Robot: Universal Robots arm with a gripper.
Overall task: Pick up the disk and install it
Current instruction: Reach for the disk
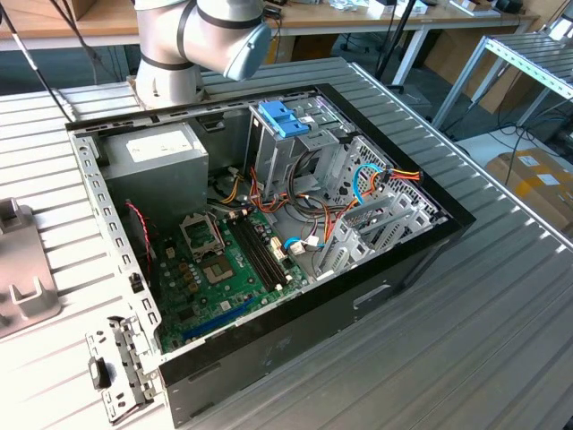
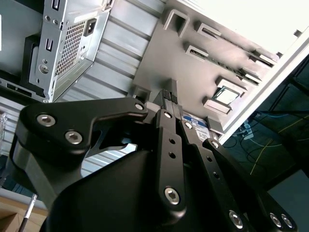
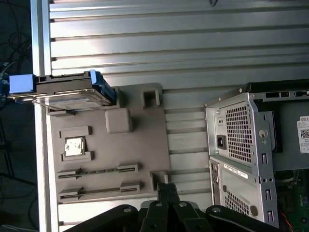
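Note:
The disk (image 3: 72,93) stands on its edge in a light-blue frame at one end of a grey holder tray (image 3: 145,140), close to the table's edge. My gripper (image 3: 167,187) hovers over the other side of that tray, well away from the disk, fingers pressed together with nothing between them. In the second wrist view the gripper (image 2: 169,95) is shut above the tray (image 2: 183,63), and a bit of the disk (image 2: 195,123) peeks out behind the finger links. In the exterior view the open computer case (image 1: 394,269) lies on the table, with the arm (image 1: 201,36) behind it.
Inside the case are the fixed drive cage with blue tabs (image 1: 282,118), a grey power supply box (image 1: 166,152), the motherboard (image 1: 224,269) and loose cables (image 1: 376,179). The tray (image 1: 22,269) sits at the exterior view's left. A small chip (image 3: 74,146) rests in the tray.

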